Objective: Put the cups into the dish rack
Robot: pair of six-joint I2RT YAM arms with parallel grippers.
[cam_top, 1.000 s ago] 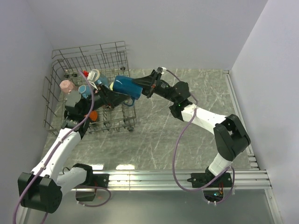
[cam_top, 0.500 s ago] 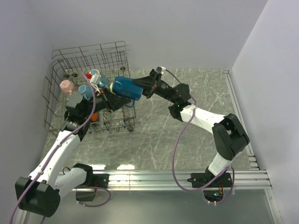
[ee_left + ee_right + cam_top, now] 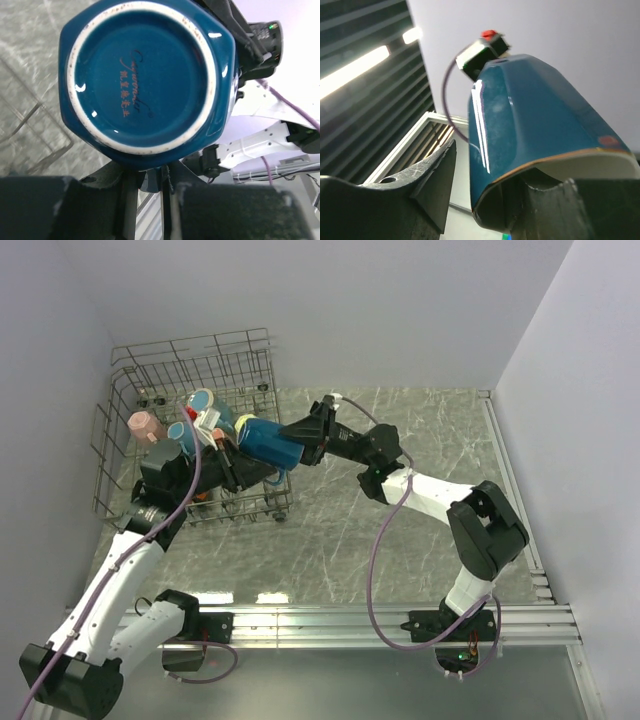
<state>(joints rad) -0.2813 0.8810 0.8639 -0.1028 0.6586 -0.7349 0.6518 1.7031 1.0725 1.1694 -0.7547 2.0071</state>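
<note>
Left tool [image 3: 299, 446] pinches the dark blue mug [image 3: 262, 440] horizontal, base toward dish rack [image 3: 190, 354].

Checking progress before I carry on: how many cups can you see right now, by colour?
Pale pink cup: 1
Light blue cups: 2
Dark blue cup: 1
Total: 4 in view; the left arm may hide others in the dish rack.

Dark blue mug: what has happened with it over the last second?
The right tool, now opening off the dark blue mug, carried it leftward, toward the dish rack. The mug was let go to the left tool. The rack and the pale pink mug in it stayed put.
</note>
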